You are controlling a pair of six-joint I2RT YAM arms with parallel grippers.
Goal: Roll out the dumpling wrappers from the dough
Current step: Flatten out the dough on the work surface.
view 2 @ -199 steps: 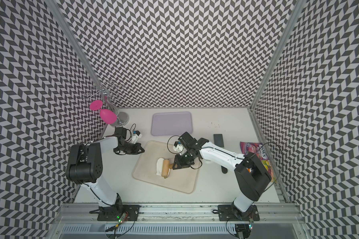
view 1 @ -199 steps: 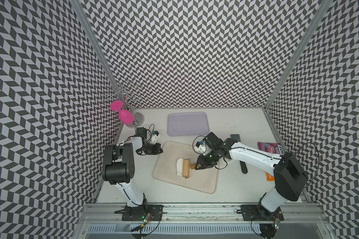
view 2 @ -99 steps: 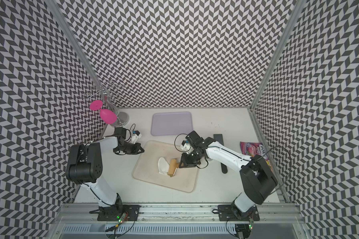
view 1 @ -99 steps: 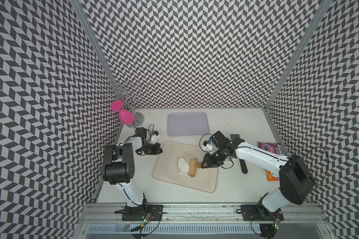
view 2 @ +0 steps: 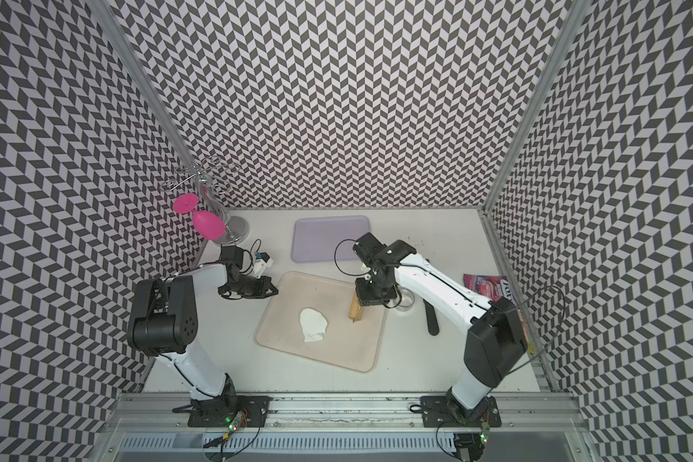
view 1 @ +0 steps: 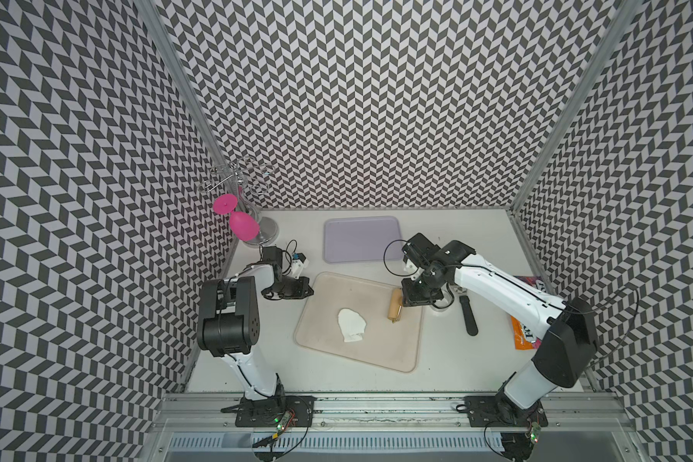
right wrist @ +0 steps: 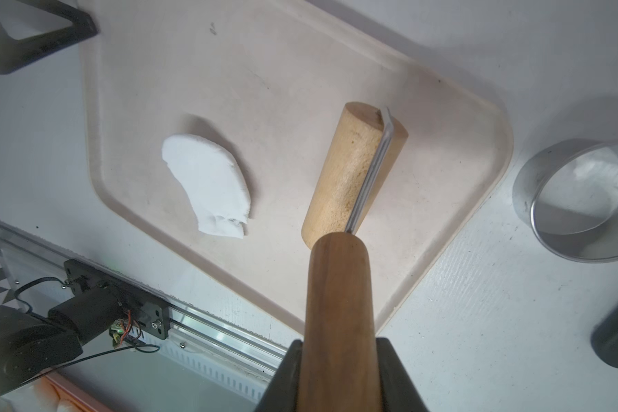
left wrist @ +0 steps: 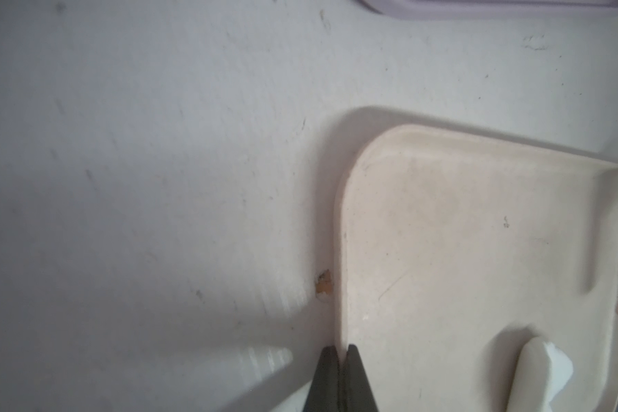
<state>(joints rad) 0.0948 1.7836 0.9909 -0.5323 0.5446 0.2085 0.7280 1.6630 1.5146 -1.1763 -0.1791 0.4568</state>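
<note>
Gripping the rolling pin (right wrist: 354, 171) by its dark handle (right wrist: 339, 285), my right gripper (right wrist: 339, 344) has both fingers closed tight on the wood. Pin's pale barrel sits over the tray (view 1: 377, 356), near the tray corner closest to the ring cutter (right wrist: 578, 199); on the tray floor or just above it, can't tell. Dough (right wrist: 207, 185) lies approx mid-tray, well apart from the barrel: a lopsided white slab, partly flattened, one end crumpled & thicker. No round wrappers on the tray yet. My left gripper (left wrist: 341, 360) is closed, tips together right at the tray's rim on the side away from the cutter; can't tell if it pinches the rim or only touches it.

Step in hand, I reckon: bring the barrel onto the dough & roll. To do it well I'd keep the barrel level w/ the tray floor and come in over the crumpled end first b/c that's the thick bit. I'd press evenly & change direction btwn short passes so the sheet spreads wide enough for the cutter. Tray prob wants holding so it doesn't skid.

Writing: packet (view 2: 483, 286) beyond the tray, past the cutter, shows big letters, but my arm covers part & I can't read a whole word. No other label visible.
</note>
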